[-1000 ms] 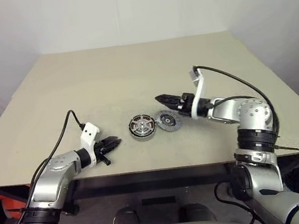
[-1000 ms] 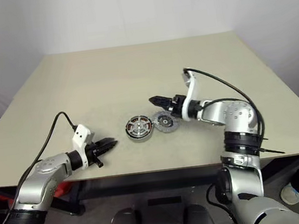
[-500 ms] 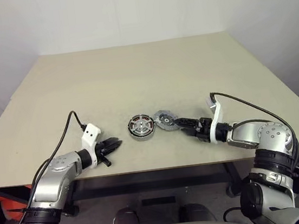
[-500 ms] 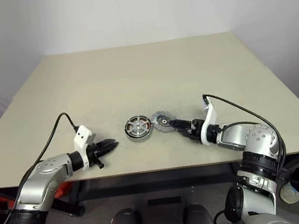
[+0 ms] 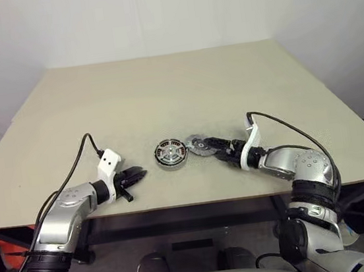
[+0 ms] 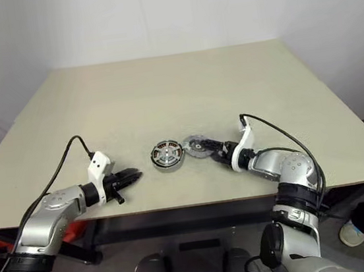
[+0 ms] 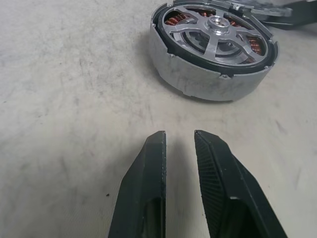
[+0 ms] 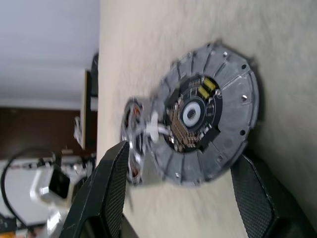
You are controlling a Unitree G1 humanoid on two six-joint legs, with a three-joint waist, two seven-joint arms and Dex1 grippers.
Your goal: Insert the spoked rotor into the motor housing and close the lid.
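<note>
The wheel [image 7: 216, 30] already sits in the round cup [image 5: 172, 154]; the right gripper [image 5: 211, 147], jaws wide apart, seems to straddle the lid [image 8: 210, 116] beside it; next squeeze and lift; the left gripper [image 7: 178, 148] waits nearly shut.

Soft, even light is falling from above on the table [image 5: 162, 85], and the head views are looking bright and quite sharp. Shadows are lying short and faint under both arms. The motor housing [image 7: 213, 47] is giving small glints on its metal rim, with a soft shadow at its near side. In the right wrist view the lid [image 8: 205, 116] is looking a little smeared, perhaps by motion, and the background behind it is mostly bright and going out of focus.
</note>
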